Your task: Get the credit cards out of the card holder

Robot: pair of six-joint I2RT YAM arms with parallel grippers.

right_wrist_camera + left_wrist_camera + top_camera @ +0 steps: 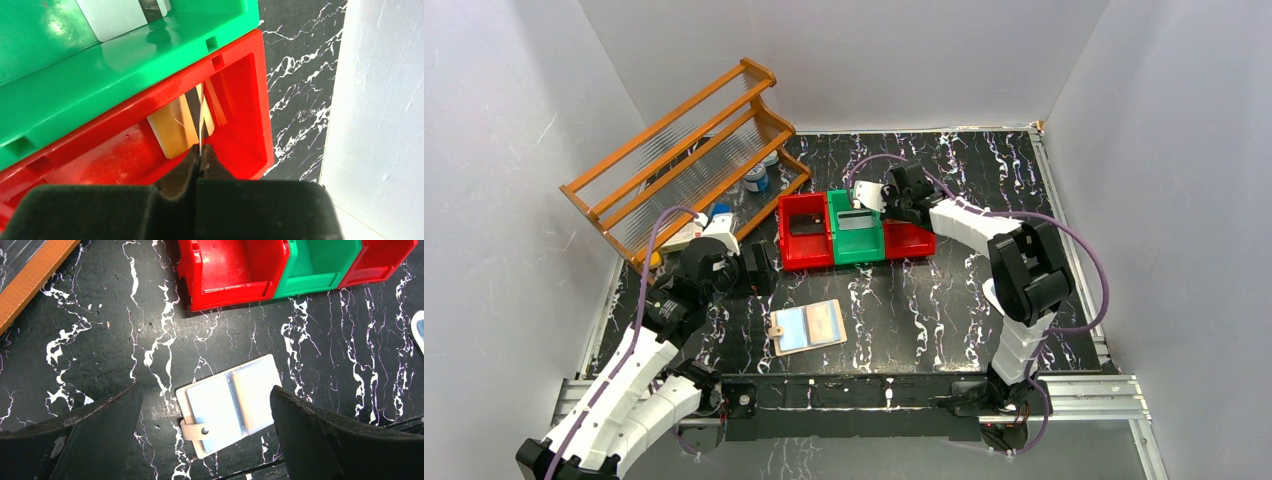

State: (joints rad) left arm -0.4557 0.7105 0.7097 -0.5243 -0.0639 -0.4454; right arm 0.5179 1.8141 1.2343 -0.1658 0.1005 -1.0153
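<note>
The card holder (pixel 807 326) lies open and flat on the surface (pixel 944 300), near the front edge and a bit to the left. Its clear pockets face up, so cards can be slid out. The pockets look bare to me, but I can't be sure.

The right pincer (pixel 200 152) is far off, over the right red bin (pixel 262 125). Its two fingers are squeezed together on a thin card (pixel 200 131), gripping just one edge. The card points down into the bin. I think that is so it can drop inside when the fingers let go.

The grey card (pixel 856 222) lies in the green bin (pixel 859 252) next door. The left red bin (pixel 806 258) has a dark card (pixel 804 225) in it, I think. The gold card already lies in the right red bin, so not every card gets its own bin.

The left pincer (pixel 205 392) hangs above the card holder with its fingers wide apart and nothing in them. It does not touch the holder. It looks ready to hold it down if one more card is inside.
</note>
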